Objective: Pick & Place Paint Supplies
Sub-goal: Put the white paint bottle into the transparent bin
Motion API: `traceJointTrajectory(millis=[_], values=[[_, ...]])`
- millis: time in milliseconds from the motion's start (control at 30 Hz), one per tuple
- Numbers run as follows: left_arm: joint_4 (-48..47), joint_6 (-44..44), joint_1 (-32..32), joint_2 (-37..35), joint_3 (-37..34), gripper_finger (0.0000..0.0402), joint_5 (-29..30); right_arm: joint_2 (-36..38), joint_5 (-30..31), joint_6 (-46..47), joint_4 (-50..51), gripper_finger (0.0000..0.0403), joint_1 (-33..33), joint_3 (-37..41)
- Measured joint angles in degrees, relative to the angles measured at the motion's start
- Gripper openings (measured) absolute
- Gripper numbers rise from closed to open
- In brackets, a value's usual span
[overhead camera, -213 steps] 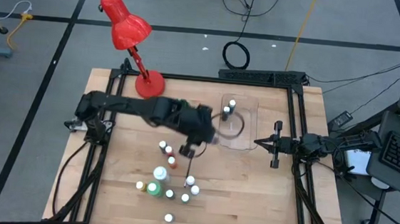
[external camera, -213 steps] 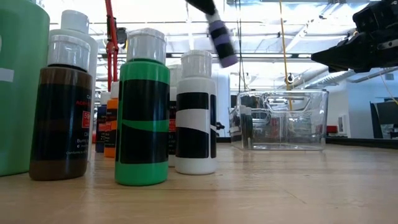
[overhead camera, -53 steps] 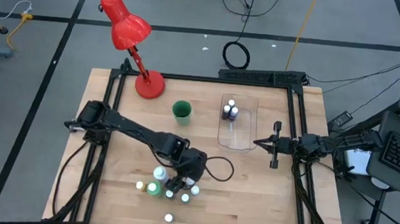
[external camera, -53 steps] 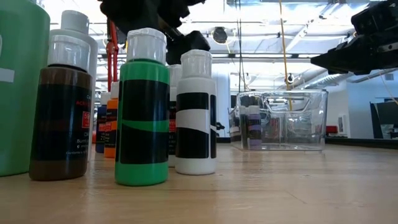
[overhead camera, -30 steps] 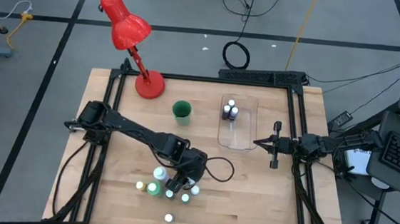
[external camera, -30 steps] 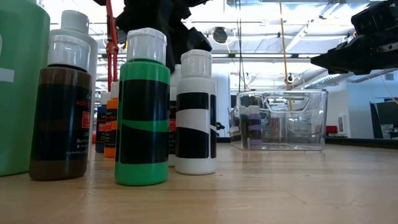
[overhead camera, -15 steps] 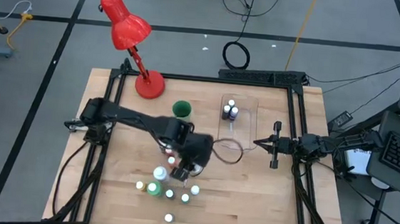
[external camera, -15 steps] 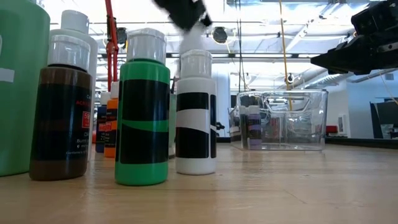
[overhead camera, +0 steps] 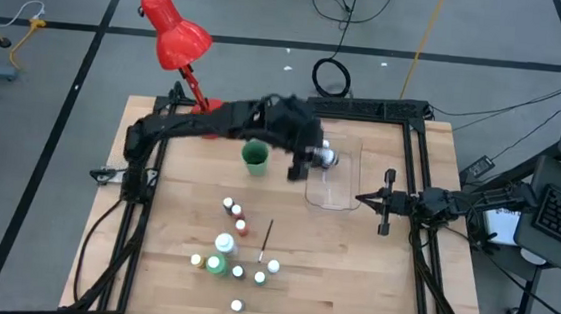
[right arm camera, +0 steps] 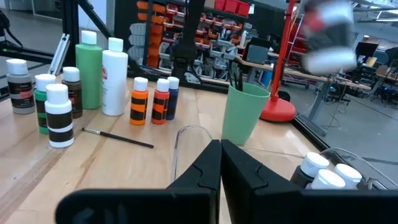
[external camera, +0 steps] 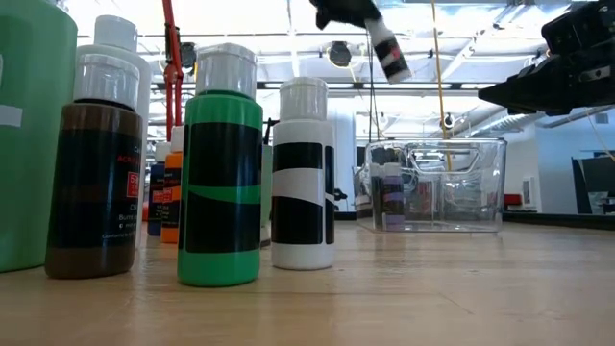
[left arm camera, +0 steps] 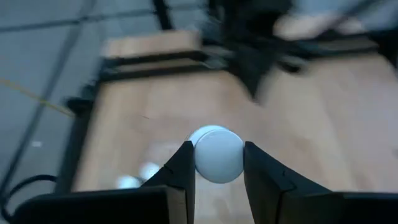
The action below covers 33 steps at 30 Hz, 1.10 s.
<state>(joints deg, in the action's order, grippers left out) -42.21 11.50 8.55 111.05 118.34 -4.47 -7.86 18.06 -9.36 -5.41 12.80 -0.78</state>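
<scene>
My left gripper (overhead camera: 312,159) hangs high over the left rim of the clear tray (overhead camera: 336,190), shut on a small white-capped paint bottle (external camera: 388,48) with a black and white label. Three more small bottles (right arm camera: 323,171) stand in the tray. Other small bottles (overhead camera: 237,269), two bigger bottles (right arm camera: 102,71) and a thin brush (overhead camera: 266,238) sit on the table toward its near edge. My right gripper (overhead camera: 362,198) waits shut just right of the tray. My left gripper pinches the bottle between its two fingers, one on each side just by the white cap (left arm camera: 217,154). The fingers slant down from the table's left. The bottle hangs tilted below them, its lower end (external camera: 398,71) toward the tray, lifted clear of everything.
A green cup (overhead camera: 254,156) stands just left of the tray, under my left arm. A red desk lamp (overhead camera: 175,33) stands at the far left corner. A black frame rail (overhead camera: 417,178) borders the table. Bare wood lies between the bottle cluster and the tray.
My left gripper has risen from the bottle cluster near the table's near edge with one small bottle. It has swung up, toward the far edge and to the right, to above the tray's left rim, tipping from pointing down to slanting. The bottle has tilted with it.
</scene>
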Motion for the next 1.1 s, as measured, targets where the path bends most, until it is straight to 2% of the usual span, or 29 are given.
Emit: traceJointTrajectory(millis=[200, 400, 700, 1100], values=[[3.87, -0.19, 6.66, 5.87, 0.01, 0.0088, -3.88, -0.28, 0.74, -0.31, -0.59, 0.0004, 0.0, -0.01], [11.02, 0.56, 10.31, 12.0, 1.44, 0.0088, -8.07, -0.98, 7.48, -0.16, -0.38, 0.0004, 0.0, 0.01], [6.94, 2.64, 11.96, 20.54, 9.21, 0.0088, -9.66, -1.57, 7.45, -0.97, -0.37, 0.0004, 0.0, -0.01], [6.29, 2.8, 12.84, 23.97, 9.7, 0.0088, -9.15, -1.6, 7.43, -0.79, -0.26, 0.0004, 0.0, 0.01]])
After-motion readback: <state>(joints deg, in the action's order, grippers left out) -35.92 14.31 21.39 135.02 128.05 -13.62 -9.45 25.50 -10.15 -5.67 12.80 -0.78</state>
